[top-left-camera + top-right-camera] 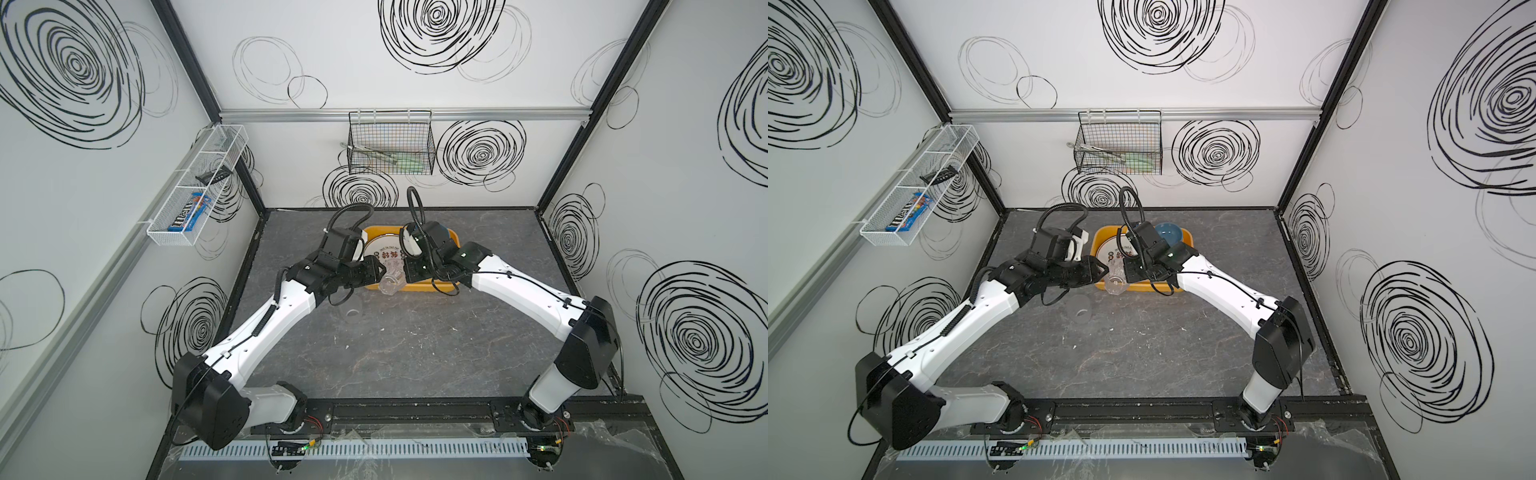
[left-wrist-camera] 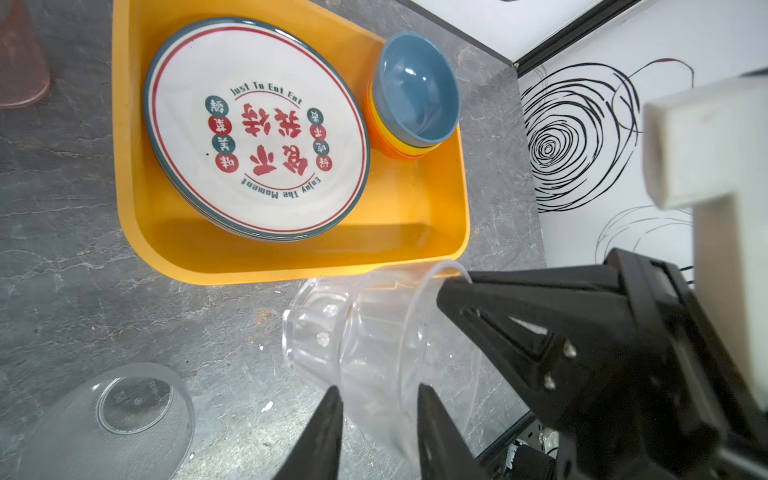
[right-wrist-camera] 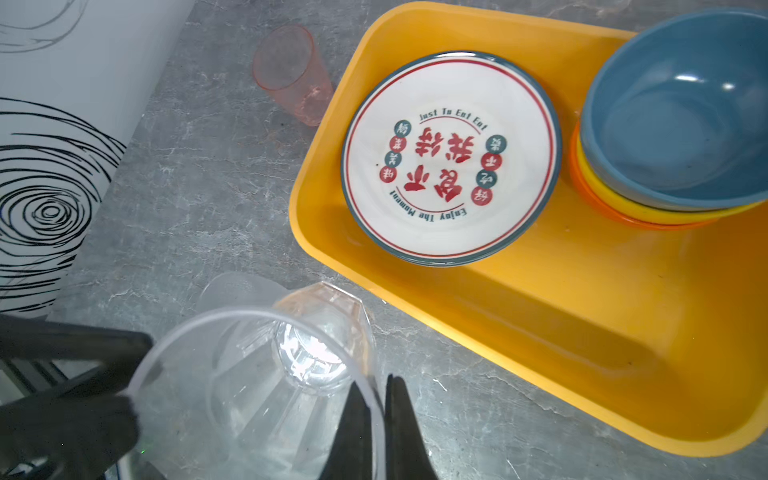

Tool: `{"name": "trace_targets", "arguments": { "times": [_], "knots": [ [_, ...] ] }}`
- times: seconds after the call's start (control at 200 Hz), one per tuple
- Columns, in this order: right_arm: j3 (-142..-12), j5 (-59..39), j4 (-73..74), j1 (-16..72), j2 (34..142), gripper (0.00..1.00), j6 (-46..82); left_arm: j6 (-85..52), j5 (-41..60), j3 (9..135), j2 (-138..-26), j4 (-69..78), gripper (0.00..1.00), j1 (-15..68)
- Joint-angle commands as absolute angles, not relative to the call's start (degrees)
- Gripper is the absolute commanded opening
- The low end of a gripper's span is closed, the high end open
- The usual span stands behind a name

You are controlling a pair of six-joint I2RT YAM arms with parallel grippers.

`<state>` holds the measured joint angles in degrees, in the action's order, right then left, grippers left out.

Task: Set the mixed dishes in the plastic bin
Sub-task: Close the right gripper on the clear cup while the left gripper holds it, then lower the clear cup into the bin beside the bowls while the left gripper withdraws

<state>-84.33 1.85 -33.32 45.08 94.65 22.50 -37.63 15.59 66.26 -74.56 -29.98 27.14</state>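
Note:
My right gripper [image 3: 376,382] is shut on the rim of a clear cup [image 3: 257,374], which hangs on its side just in front of the yellow-orange plastic bin [image 1: 419,286]. My left gripper [image 2: 380,390] is open, its fingers standing either side of that cup's wall [image 2: 374,332]. In the bin lie stacked white plates with red characters [image 2: 257,129] and stacked bowls, the blue one [image 2: 415,87] on top. A second clear cup [image 2: 124,415] stands upright on the table near the left arm. A pinkish cup [image 3: 291,70] stands beside the bin.
A black wire basket [image 1: 390,143] hangs on the back wall and a white mesh rack [image 1: 199,183] on the left wall. Both arms meet over the bin's near wall. The grey table [image 1: 415,353] stretches towards the arm bases.

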Motion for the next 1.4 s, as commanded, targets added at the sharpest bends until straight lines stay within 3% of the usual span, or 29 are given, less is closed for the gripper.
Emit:
{"name": "trace_targets", "arguments": {
  "times": [0.0, 0.5, 1.396],
  "knots": [
    [-84.1, 4.2, -33.6, 43.7, 91.9, 0.00, 22.2, -38.0, 16.3, 66.9, -73.3, -28.8, 0.39, 27.2],
    [-82.8, 6.8, -34.9, 36.7, 90.3, 0.00, 20.8, -38.1, 17.2, 63.5, -70.2, -28.2, 0.52, 25.2],
    [-81.2, 12.3, -35.7, 28.8, 96.7, 0.00, 21.6, -37.5, 20.7, 53.4, -63.4, -28.5, 0.55, 18.1]
  ]
}}
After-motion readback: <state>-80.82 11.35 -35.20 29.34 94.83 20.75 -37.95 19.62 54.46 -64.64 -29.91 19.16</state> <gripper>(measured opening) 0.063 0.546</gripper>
